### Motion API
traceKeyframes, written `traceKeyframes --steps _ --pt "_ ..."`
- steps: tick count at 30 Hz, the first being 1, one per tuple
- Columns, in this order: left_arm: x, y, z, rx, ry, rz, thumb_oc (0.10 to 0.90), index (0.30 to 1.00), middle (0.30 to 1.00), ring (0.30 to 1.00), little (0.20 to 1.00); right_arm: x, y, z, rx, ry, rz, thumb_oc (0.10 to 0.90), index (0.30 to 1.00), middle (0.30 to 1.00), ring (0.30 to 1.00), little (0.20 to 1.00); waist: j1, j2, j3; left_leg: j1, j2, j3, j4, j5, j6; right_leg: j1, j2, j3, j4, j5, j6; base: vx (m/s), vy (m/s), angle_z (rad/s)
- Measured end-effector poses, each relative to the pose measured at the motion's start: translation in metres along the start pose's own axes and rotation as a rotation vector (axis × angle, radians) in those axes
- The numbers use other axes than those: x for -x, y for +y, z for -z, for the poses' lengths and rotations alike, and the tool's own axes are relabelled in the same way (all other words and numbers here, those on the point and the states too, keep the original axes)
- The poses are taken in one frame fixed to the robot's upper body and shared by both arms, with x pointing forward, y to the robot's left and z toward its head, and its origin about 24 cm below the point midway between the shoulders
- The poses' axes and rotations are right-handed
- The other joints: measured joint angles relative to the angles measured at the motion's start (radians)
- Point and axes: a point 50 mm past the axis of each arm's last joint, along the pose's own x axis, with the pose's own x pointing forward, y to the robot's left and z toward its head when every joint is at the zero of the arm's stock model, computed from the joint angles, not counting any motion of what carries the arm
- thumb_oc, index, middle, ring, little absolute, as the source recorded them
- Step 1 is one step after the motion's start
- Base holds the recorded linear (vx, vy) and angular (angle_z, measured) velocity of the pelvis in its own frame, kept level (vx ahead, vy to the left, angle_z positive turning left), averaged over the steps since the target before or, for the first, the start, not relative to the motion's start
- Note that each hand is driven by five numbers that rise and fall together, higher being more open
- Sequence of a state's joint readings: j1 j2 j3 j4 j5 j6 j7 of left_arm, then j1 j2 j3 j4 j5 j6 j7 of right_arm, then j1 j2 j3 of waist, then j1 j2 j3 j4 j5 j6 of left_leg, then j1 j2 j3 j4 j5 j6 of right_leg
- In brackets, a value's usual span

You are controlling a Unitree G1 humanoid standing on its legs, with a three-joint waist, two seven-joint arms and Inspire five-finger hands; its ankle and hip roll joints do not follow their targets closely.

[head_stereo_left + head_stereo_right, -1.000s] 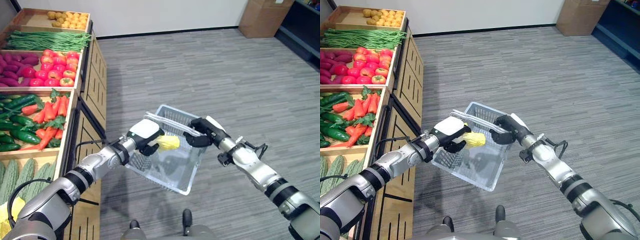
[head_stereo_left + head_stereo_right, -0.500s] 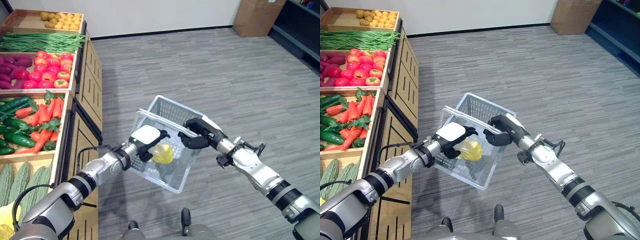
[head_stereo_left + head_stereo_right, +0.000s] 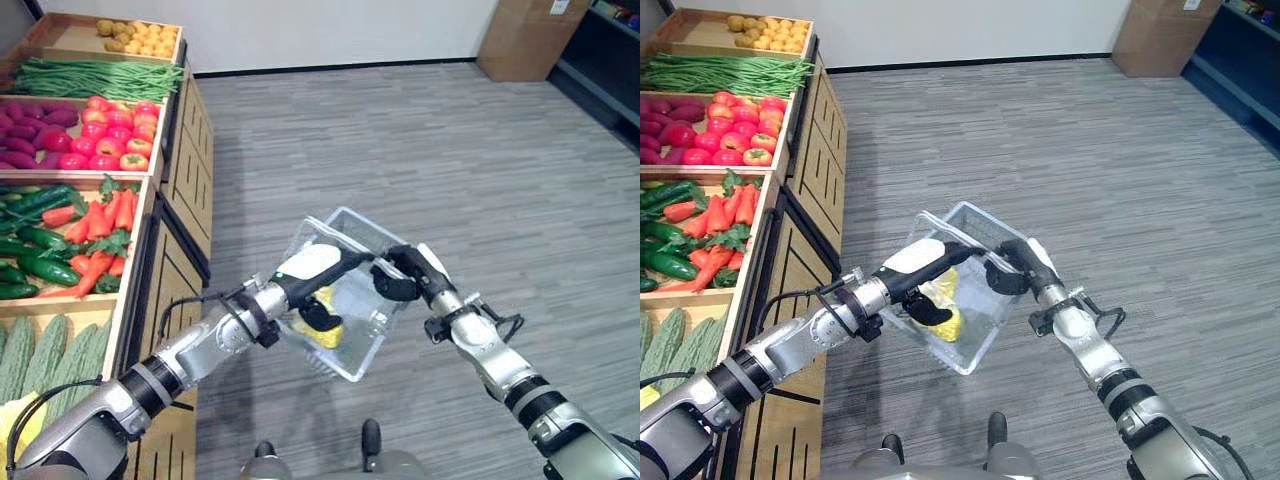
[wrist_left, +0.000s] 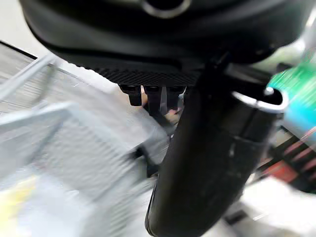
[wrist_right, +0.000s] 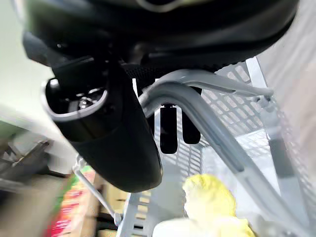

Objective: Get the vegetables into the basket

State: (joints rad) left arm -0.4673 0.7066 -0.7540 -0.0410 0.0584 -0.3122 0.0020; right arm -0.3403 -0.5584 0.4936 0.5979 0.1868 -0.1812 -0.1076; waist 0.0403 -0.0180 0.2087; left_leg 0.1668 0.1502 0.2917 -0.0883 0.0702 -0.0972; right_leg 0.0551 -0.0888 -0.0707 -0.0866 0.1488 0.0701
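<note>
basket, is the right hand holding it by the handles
Yes, in the right wrist view the right hand has its fingers curled round the grey handles of the basket.

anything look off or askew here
The pale plastic basket hangs tilted in mid-air, held by its handles in the right hand. The left hand is open above it, over a yellow vegetable lying at its lower end. Nothing looks spilled or damaged.
</note>
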Motion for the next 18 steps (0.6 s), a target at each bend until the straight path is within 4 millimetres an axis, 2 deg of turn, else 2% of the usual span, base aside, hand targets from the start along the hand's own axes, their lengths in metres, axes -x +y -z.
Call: traceKeyframes --steps 3,5,9,13,15,18 --pt "-0.003 0.006 -0.023 0.085 -0.115 -0.002 0.9 1.0 1.0 1.0 1.0 0.005 0.0 0.017 0.067 0.076 0.01 0.4 0.3 0.3 0.3 0.3 -0.001 0.001 0.0 0.0 0.0 -0.003 0.0 0.0 0.0 0.002 0.0 -0.004 0.0 0.0 0.0 0.0 0.004 0.03" --pt "-0.002 0.008 -0.027 0.13 -0.135 0.0 0.9 1.0 1.0 1.0 1.0 0.011 -0.002 0.032 0.114 0.132 0.03 0.4 0.3 0.3 0.3 0.3 -0.003 0.003 -0.002 -0.001 0.0 -0.005 0.0 0.0 0.0 0.002 0.0 -0.005 0.0 -0.001 0.0 0.0 0.0 0.0" --pt "0.0 0.009 -0.024 0.152 -0.118 -0.001 0.9 1.0 1.0 1.0 1.0 0.021 -0.006 0.047 0.135 0.189 0.062 0.4 0.3 0.3 0.3 0.3 -0.008 0.006 -0.002 -0.002 0.001 -0.005 0.0 0.0 0.0 0.002 0.0 -0.006 0.0 -0.003 -0.001 0.0 0.0 0.0" --pt "0.016 0.008 -0.01 0.233 -0.043 -0.072 0.9 1.0 1.0 1.0 1.0 0.04 -0.012 0.067 0.146 0.258 0.106 0.4 0.3 0.3 0.3 0.3 -0.009 0.018 -0.007 -0.002 0.002 -0.005 0.0 0.0 0.0 0.001 0.002 -0.006 0.0 -0.005 -0.003 0.0 0.0 0.0" --pt "0.036 0.002 0.008 0.331 0.057 -0.173 0.9 1.0 1.0 1.0 1.0 0.055 -0.016 0.082 0.154 0.31 0.132 0.4 0.3 0.3 0.3 0.3 -0.006 0.025 -0.009 -0.002 0.003 -0.007 0.0 -0.001 -0.001 0.002 0.002 -0.008 0.0 -0.006 -0.004 0.0 0.0 0.0" --pt "0.055 -0.004 0.034 0.369 0.206 -0.209 0.9 1.0 1.0 1.0 1.0 0.068 -0.016 0.095 0.167 0.362 0.132 0.4 0.3 0.3 0.3 0.3 -0.002 0.026 -0.009 -0.003 0.005 -0.009 0.0 -0.001 -0.001 0.002 0.003 -0.01 0.0 -0.007 -0.005 0.0 0.0 0.0"
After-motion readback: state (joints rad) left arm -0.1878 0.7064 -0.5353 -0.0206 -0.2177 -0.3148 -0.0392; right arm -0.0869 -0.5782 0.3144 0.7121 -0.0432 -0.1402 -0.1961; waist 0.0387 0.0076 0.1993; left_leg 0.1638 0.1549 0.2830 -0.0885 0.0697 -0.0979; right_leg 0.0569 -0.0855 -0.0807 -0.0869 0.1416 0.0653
